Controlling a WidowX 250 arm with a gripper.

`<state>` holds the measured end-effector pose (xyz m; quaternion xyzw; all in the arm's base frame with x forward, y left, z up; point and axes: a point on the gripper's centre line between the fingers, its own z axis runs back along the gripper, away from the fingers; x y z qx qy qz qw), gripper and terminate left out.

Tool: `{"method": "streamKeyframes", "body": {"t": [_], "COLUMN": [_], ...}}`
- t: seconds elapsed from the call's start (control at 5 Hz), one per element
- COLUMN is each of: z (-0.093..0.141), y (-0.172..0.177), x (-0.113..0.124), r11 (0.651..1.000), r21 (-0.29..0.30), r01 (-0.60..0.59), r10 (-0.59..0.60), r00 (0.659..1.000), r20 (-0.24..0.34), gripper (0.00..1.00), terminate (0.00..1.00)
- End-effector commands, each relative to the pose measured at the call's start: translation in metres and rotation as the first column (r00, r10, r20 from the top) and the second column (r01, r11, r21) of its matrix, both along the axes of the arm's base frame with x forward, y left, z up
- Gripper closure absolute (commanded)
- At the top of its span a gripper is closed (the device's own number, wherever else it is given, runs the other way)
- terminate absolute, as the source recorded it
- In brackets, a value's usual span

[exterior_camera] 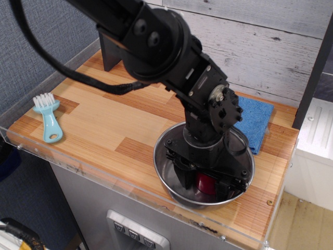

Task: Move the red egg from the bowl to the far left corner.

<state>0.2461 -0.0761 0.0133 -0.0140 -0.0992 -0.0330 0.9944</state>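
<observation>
observation.image, striped wood countertop [104, 112], whitewashed plank wall [270, 47], blue cloth [255, 119]

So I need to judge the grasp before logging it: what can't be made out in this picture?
- Red egg: partly hidden by the gripper; a good part shows.
- Jaw contact with the egg: cannot tell, the wrist blocks it.
- Bowl floor: partly covered by the arm.
- Blue cloth: its left part is behind the arm.
</observation>
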Motion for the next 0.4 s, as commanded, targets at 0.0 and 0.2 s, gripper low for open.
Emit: {"method": "streamKeyframes", "body": {"t": [0.0, 0.2], "z": [0.019, 0.04], "y": [0.003, 0.005], "x": [0.001, 0.006], "r11": [0.999, 0.998], "r21": [-0.04, -0.056], "r01": [-0.006, -0.028], "r10": [0.008, 0.032], "r00": [0.999, 0.996], "r20": [0.043, 0.087], "gripper": [1.0, 1.0], "terminate": [0.0, 0.0]}}
